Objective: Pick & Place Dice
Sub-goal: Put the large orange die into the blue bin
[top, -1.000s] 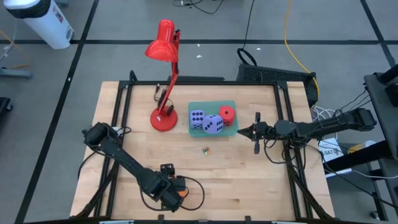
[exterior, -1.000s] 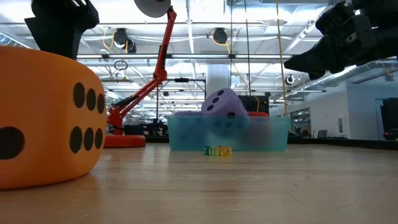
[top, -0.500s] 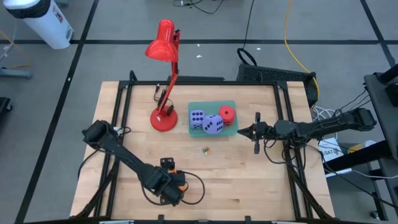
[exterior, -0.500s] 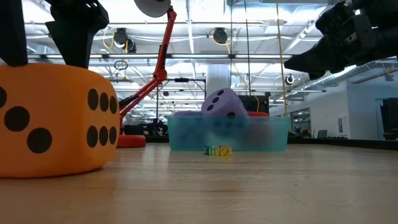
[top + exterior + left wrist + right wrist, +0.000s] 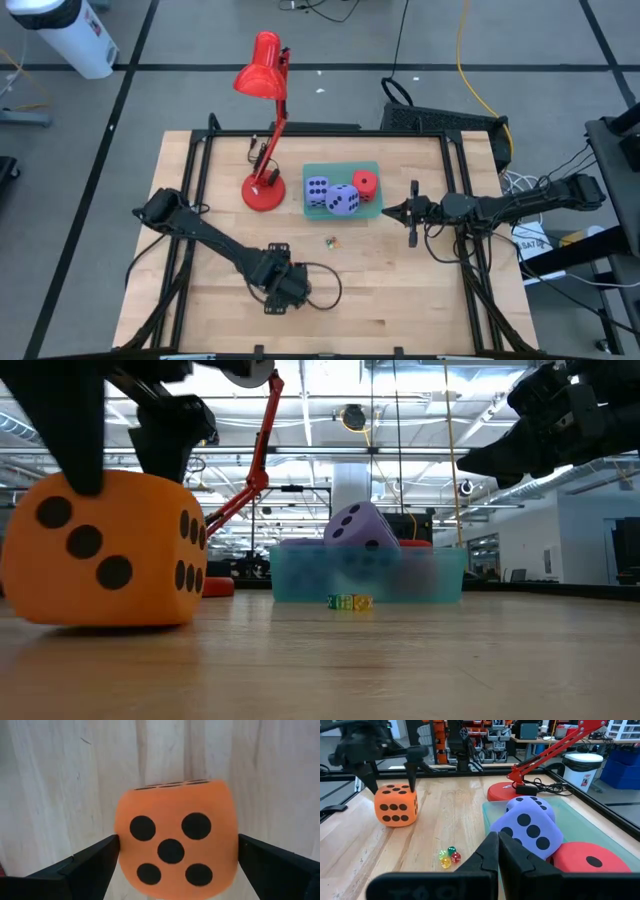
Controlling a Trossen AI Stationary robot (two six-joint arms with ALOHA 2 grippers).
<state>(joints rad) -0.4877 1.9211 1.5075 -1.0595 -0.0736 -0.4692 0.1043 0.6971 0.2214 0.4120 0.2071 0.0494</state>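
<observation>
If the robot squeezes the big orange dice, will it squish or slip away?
The orange dice looks like soft foam, so it would probably squish a little. Its matte skin likely grips, not slips. The left hand straddles it wide open; rounded corners might let it tumble if nudged.

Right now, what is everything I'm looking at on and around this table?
Orange die: one, near front edge, between left claw's fingers.
Purple-blue dice: two, in teal tray.
Red die: one, same tray.
Tiny coloured dice: small cluster, on the wood in front of the tray.
Desk lamp: one, red, left of tray.
Table: one, wooden.
Left claw: open, straddling orange die.
Right claw: shut, right of tray.
</observation>
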